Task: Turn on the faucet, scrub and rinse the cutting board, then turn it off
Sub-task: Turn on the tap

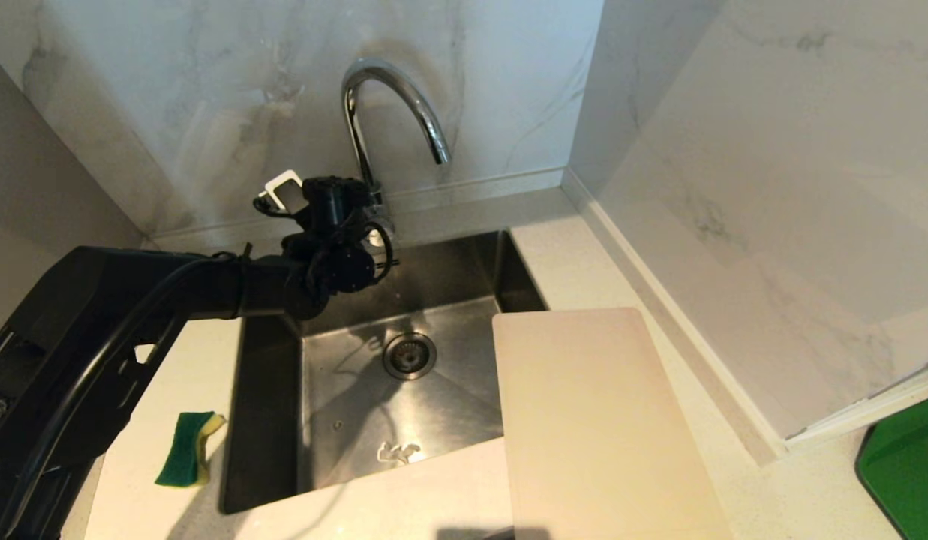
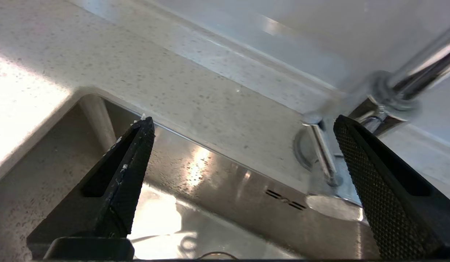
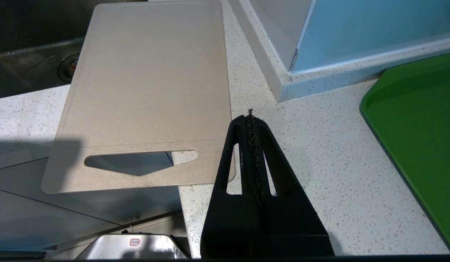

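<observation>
Left gripper point(image 2: 243, 127): gaping wide, empty, hovering by the faucet point(image 1: 388, 112) lever point(image 2: 321, 151). Right gripper point(image 3: 251, 120): pinching shut, empty, hanging beside the board point(image 3: 148, 91). Sponge point(image 1: 187, 448): lying left of the sink point(image 1: 268, 420).

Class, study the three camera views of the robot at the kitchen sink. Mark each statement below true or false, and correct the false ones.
1. The left gripper is open beside the tall chrome gooseneck faucet. True.
2. Water runs from the faucet. False: no stream shows.
3. The cream-white rectangular plastic cutting board lies inside the steel sink. False: it rests on the countertop, overhanging the sink's edge.
4. The right gripper is shut and empty. True.
5. The green-and-yellow sponge lies on the board. False: it lies on the counter across the sink.
</observation>
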